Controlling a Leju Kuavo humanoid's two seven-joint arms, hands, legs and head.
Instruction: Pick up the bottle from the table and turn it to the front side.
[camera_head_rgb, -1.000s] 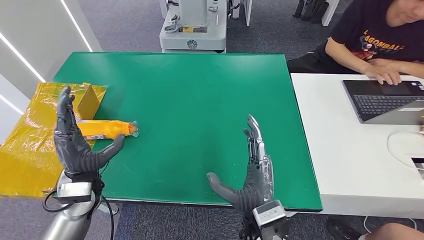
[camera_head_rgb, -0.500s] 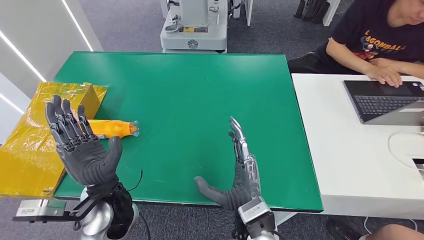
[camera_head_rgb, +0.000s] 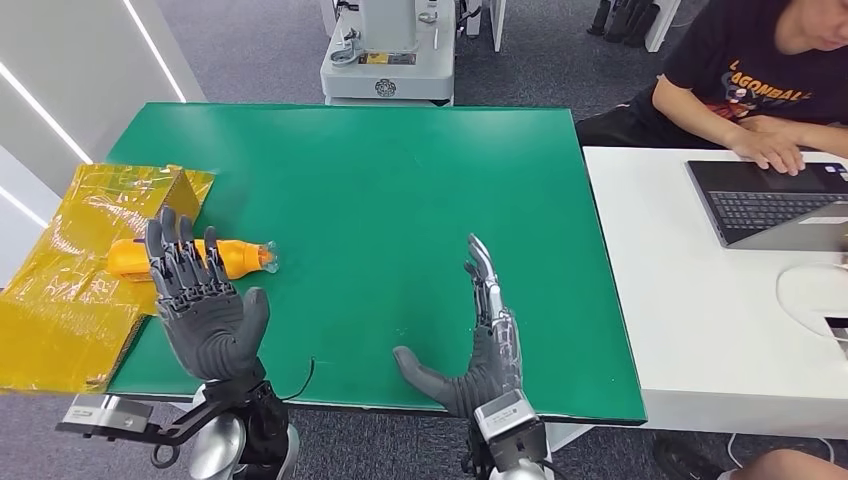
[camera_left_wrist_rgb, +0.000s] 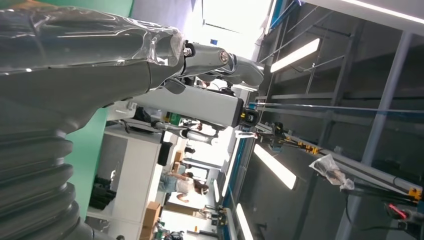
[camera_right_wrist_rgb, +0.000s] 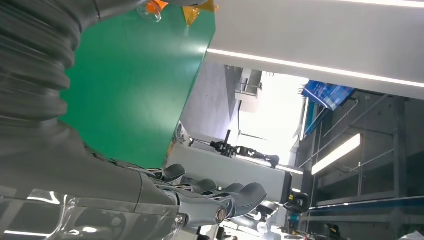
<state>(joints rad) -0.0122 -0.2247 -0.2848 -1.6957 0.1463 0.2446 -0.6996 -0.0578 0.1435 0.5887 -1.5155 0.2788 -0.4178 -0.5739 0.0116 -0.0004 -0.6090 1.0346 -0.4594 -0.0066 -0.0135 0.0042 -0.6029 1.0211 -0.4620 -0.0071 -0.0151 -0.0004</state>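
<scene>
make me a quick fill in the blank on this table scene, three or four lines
1. The orange bottle lies on its ____ on the table.
2. The table top is ____ in colour.
3. The left hand holds ____, fingers spread.
4. The person sits at a ____.

Missing words: side; green; nothing; laptop

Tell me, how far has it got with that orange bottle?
The orange bottle lies on its side at the green table's left edge. The left hand hovers open before it; the right hand is open too. Neither holds it. Lifting and turning aren't visible.
</scene>
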